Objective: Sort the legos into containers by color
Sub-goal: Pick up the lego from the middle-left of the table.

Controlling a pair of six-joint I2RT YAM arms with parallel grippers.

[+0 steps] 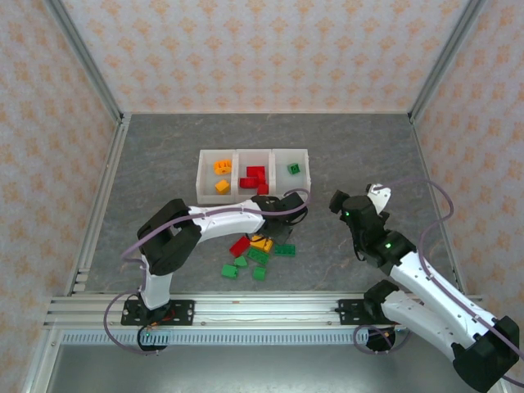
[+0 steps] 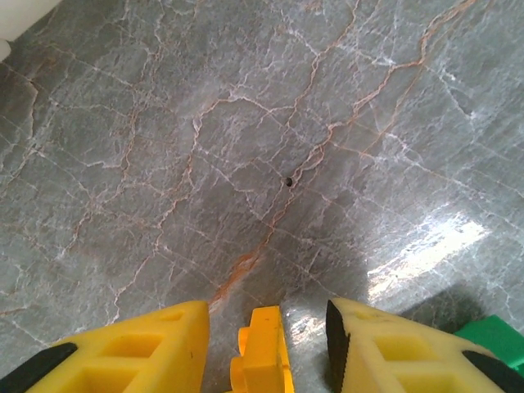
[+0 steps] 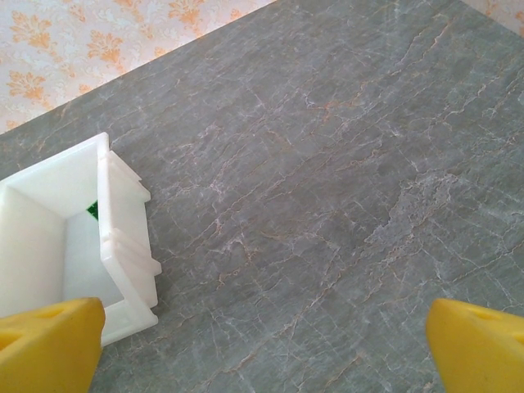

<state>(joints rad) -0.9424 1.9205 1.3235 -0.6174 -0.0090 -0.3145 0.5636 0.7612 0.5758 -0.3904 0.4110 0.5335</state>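
Veined grey table (image 1: 164,164), studded yellow brick (image 2: 262,354) between left jaws — white bins (image 1: 254,151)

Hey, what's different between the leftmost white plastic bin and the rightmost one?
The leftmost white plastic bin holds two orange-yellow studded bricks; the rightmost white plastic bin holds one green studded brick. The leftmost's bricks lie one behind the other; the rightmost's sits alone. Both are open-topped and joined in one row.

Left arm (image 1: 221,219) folded at the elbow, forearm stretched toward 3 o'clock, left gripper (image 2: 266,304) with jaws partly apart, right arm (image 1: 417,278) angled toward 11 o'clock, right gripper (image 3: 264,315) spread wide.
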